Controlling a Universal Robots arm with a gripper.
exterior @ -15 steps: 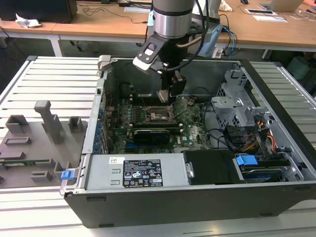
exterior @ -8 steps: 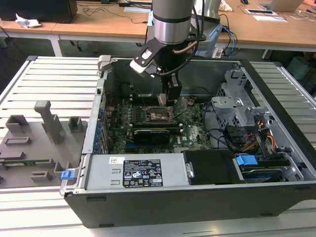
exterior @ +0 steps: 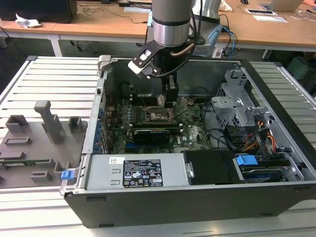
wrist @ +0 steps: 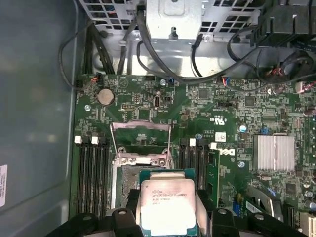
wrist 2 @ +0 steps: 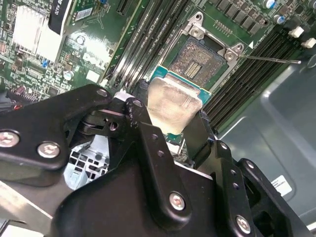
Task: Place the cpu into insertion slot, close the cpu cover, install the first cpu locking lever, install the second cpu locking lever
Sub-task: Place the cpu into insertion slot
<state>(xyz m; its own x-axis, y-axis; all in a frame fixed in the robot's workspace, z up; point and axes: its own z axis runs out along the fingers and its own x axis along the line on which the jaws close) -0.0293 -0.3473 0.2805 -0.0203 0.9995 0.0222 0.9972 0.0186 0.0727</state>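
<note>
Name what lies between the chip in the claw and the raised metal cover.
The open socket, its contacts bare, shows between chip and cover in the first wrist view.

The cpu (wrist: 168, 203) is silvery-grey with a green rim, the motherboard (wrist: 197, 118) green.

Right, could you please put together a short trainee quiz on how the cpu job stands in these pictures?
1. True or false: the hand is shut on the cpu.
2. The cpu cover is: A) raised open, B) shut flat, C) lying off the board.
3. Fill in: the contacts of the socket are ___ (bare or covered).
Key: 1 true; 2 A; 3 bare.
</note>
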